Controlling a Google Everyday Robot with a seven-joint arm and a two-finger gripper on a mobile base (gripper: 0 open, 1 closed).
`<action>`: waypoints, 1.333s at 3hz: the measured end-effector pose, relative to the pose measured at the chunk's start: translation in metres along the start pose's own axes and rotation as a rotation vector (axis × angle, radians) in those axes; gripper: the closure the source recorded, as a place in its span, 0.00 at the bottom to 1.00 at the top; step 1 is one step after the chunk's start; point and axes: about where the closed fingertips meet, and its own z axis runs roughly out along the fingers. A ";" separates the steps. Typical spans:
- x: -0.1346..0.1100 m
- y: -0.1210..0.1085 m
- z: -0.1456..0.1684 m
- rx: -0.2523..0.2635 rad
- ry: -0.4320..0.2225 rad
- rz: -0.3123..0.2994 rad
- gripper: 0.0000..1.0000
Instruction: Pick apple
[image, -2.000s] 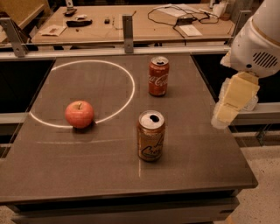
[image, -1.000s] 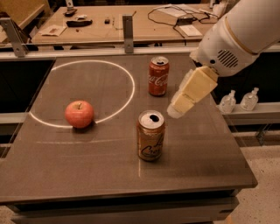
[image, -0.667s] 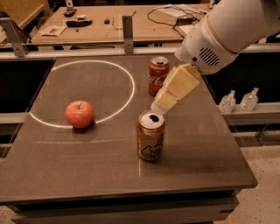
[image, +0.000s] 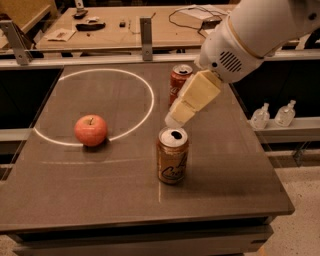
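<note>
Hanging over the centre of the frame, the gripper (image: 174, 119) points down and to the left from the white arm (image: 250, 35) that enters at the upper right. It sits just above and behind the open top of the brown can (image: 172, 156) and in front of the red can (image: 179, 82), part of which it hides. Whether the gripper is wide or narrow cannot be told from this view; it holds nothing.

The apple (image: 91, 130) stands stem up at the left centre of the frame, on the dark table (image: 225, 170), at the lower edge of the white ring (image: 148, 90). It is well apart from both cans and from the gripper, with bare table on every side.

Judgement: the step in hand is the approach, and the grasp is not yet begun. The gripper's height above the brown can is likely held to pass over it without contact. The next move calls for travel to the left, then a descent over the apple. Risk: a low pass may tip the brown can. The round apple may roll if it is touched off centre.
</note>
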 end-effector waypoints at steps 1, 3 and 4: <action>-0.021 0.017 0.025 -0.053 -0.024 0.008 0.00; -0.060 0.062 0.072 -0.121 -0.064 -0.020 0.00; -0.077 0.076 0.103 -0.142 -0.053 -0.049 0.00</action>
